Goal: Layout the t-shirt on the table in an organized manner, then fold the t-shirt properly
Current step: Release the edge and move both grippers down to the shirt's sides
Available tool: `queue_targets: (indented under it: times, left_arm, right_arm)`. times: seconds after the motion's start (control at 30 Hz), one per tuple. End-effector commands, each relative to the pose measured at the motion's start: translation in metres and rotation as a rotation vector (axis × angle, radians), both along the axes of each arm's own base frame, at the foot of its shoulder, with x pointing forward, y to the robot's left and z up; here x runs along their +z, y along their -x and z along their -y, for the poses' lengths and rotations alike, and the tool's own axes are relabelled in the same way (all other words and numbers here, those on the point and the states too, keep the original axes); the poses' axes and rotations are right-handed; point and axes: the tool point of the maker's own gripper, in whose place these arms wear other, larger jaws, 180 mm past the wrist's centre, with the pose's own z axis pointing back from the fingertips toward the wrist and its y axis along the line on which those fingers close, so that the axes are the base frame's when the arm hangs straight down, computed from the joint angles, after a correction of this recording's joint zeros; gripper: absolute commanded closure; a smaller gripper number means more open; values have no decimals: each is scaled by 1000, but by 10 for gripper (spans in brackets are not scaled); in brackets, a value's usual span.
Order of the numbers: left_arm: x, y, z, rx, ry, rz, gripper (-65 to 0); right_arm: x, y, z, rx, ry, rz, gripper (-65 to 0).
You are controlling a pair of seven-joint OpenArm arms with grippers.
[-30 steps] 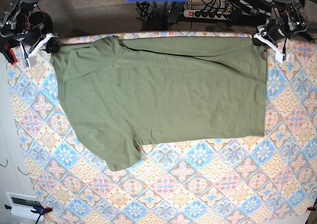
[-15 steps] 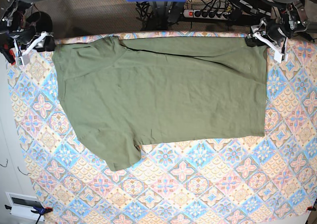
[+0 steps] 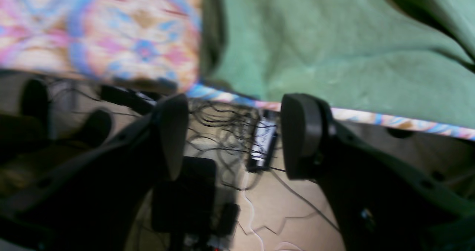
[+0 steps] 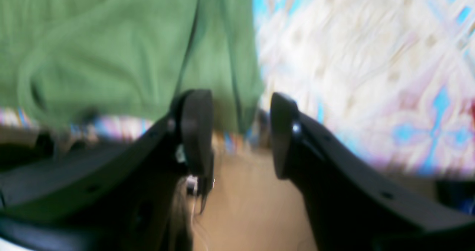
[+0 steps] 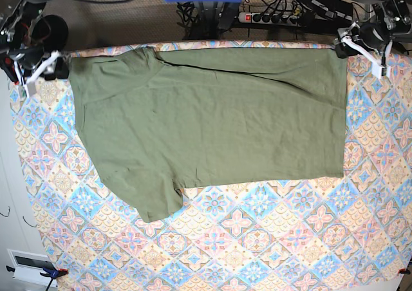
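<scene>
While the overhead base view takes in the whole table (image 5: 257, 239) with its pastel tile cloth, the two wrist cameras see only its far edge and the floor beyond. From above, the t-shirt (image 5: 212, 117) lies spread flat across the far half of the table, its straight hem toward the side of the left gripper (image 5: 362, 46), one sleeve jutting toward the near edge at the other side, and a shallow fold running along the far edge. Neither wrist view shows that outline; the left wrist view shows just a green corner of the t-shirt (image 3: 334, 47) lying on the cloth, with the table (image 3: 111, 32) edge below it. That view also reveals a tangle of cables (image 3: 230, 132) and a power strip (image 3: 262, 143) on the floor under the edge. The left gripper (image 3: 233, 136) has its jaws spread wide with nothing between them, clear of the fabric. In the blurred right wrist view, the right gripper (image 4: 237, 136) stands with its jaws parted and empty, just off the t-shirt (image 4: 111, 50) corner that droops at the table (image 4: 371, 76) edge. From above, the right gripper (image 5: 38, 64) sits just beside the collar-side corner.
</scene>
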Motion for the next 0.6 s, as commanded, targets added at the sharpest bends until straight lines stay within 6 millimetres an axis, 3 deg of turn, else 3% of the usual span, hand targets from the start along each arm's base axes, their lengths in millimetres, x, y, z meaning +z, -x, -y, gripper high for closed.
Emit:
queue_targets:
  times: [0.0,0.13,0.33,0.43,0.57]
  left_arm:
    - [13,-11,-7,1,-24,50,-390]
    - [38,-53,-24,46,-56,190,-386]
    - [69,-109,-23,51,-47,358,-385]
    - [69,-137,-19,40,-37,382,-384]
    - [73,-166,-24,35,-111,386,-384]
  right_arm:
    - [17,-15,5,13,25,62,-251]
    - [22,-33,13,10,95,73,-248]
    - [36,-95,-22,136,130,148,-251]
    - [43,-122,-40,216,192,159,-251]
    - [48,-145,-49,261,263,161,-251]
